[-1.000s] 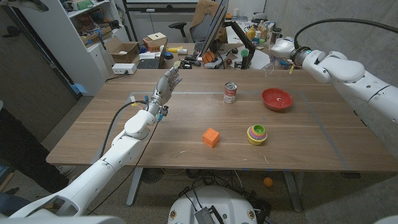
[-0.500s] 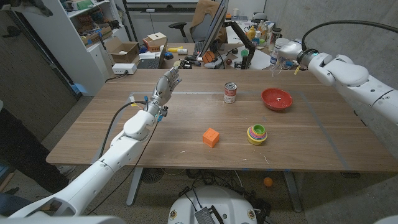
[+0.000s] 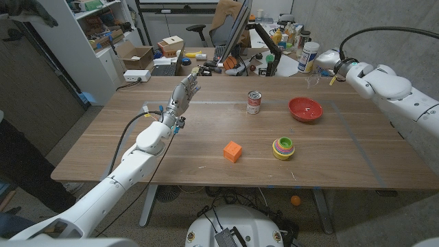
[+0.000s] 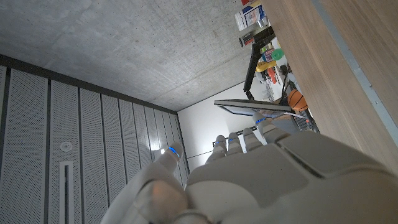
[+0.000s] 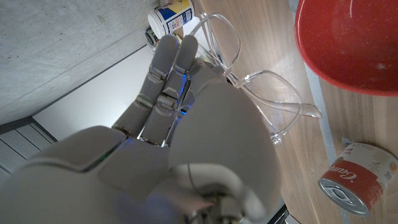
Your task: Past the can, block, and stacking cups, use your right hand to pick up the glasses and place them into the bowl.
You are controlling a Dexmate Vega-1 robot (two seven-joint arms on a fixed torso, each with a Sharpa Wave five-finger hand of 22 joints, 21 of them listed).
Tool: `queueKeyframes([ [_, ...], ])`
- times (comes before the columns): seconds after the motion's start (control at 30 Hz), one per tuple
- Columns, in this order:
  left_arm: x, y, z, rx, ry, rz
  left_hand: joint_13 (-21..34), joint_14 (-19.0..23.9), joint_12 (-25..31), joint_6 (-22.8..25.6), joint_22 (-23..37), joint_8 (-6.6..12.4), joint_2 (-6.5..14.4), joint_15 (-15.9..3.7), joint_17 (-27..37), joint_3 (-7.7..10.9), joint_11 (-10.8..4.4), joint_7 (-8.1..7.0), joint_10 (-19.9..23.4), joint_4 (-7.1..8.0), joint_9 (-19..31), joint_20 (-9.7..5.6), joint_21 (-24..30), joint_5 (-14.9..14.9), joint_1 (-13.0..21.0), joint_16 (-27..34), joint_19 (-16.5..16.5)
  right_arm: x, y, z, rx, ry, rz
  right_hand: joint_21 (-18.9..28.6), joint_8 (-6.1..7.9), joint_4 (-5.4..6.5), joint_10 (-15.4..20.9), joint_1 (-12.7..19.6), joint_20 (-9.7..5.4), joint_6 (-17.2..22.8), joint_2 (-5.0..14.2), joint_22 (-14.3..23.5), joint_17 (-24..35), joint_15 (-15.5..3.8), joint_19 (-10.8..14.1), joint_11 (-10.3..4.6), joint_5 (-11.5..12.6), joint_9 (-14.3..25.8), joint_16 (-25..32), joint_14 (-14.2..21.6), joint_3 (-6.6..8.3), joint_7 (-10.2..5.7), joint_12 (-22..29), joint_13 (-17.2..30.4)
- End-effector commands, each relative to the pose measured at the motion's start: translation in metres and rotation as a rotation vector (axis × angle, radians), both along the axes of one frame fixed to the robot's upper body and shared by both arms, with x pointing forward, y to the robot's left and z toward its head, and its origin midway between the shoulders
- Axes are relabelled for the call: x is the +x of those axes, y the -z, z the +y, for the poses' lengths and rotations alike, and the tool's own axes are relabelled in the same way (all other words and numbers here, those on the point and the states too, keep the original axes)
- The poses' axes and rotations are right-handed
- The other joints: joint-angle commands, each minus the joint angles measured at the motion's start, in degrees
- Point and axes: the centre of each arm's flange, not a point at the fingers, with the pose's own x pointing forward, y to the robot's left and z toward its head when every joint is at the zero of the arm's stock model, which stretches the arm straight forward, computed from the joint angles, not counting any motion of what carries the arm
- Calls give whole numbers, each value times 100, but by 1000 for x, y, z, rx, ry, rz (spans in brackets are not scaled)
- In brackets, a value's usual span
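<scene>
My right hand [image 3: 329,60] hangs above the table's far right edge, behind the red bowl [image 3: 304,108]. It holds the clear-framed glasses [image 3: 313,80], which dangle below it toward the bowl. In the right wrist view the glasses [image 5: 261,81] hang from my right hand's fingers [image 5: 168,74], beside the bowl [image 5: 354,43] and the can [image 5: 357,177]. The can [image 3: 254,102] stands left of the bowl. Nearer me are the orange block [image 3: 232,151] and the stacking cups [image 3: 283,147]. My left hand [image 3: 185,89] is raised over the table's left part, fingers apart, holding nothing.
A white jar [image 3: 309,57] with a blue label stands on the cluttered desk behind the table, close to my right hand. Boxes [image 3: 140,58] and shelves are at the back left. A person in dark clothes [image 3: 14,158] stands at the left edge.
My right hand has carried the glasses rightward along the far edge, ending behind the bowl's right side. The left arm has not moved.
</scene>
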Motion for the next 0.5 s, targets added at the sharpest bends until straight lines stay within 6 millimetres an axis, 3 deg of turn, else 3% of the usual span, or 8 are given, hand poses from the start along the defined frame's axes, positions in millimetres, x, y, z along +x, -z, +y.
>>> queueKeyframes([
  [0.03,0,-2,-4,9,7,-2,23,-6,-13,33,18,-11,653,3,9,-22,-1,15,6,-22,9,33,-9,52,22,-29,33,-5,15,-16,69,18,35,50,-31,12,95,81,-798,40,28,-3,24,-441,-43,68,35,9,-15,366,-9,-16,23,476],
  [0.5,-4,-1,-3,12,12,-6,23,-4,-13,27,19,-12,653,0,9,-23,4,14,6,-22,9,30,-16,52,22,-29,36,-3,31,-12,108,16,73,152,-38,10,111,96,-799,42,27,-52,55,-437,-74,66,34,19,-54,395,-8,-1,1,487],
])
